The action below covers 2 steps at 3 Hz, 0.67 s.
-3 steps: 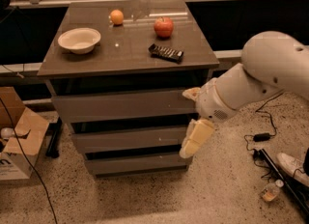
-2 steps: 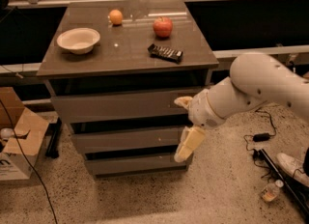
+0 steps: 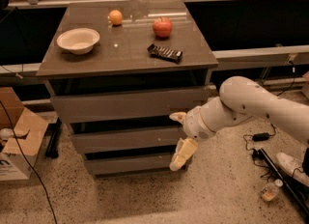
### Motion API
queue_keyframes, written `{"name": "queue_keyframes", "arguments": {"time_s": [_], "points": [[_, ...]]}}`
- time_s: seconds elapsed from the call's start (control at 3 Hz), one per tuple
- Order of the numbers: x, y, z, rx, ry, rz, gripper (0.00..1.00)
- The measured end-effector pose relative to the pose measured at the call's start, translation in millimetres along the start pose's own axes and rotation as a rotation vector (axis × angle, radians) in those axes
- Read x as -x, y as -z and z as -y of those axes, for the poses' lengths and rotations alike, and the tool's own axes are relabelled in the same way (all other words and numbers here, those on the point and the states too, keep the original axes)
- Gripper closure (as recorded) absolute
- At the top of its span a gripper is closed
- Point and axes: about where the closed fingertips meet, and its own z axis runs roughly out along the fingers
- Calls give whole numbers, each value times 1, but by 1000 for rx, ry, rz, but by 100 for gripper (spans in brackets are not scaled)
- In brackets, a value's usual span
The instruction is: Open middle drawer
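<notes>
Tool [image 3: 179, 135] spread wide, at the right end of middle drawer [image 3: 120, 140]. Best to hook its top lip, then pull straight out, level.

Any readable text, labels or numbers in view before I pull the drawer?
Dark wrapper on the cabinet top: print too blurred to read.
Cardboard box, floor left: dark mark, unreadable.
Nothing readable elsewhere; hand, open, sits at the middle drawer front.

The arm [image 3: 251, 103] is stretched low across the view; the gripper [image 3: 179, 136] is held at its tip, fingers [image 3: 183, 153] spread wide.
</notes>
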Motion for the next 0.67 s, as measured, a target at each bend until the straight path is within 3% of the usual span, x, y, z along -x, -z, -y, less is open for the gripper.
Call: {"name": "queue_keyframes", "arguments": {"time_s": [0.67], "points": [[-20, -18, -2, -52, -65, -41, 0]]}}
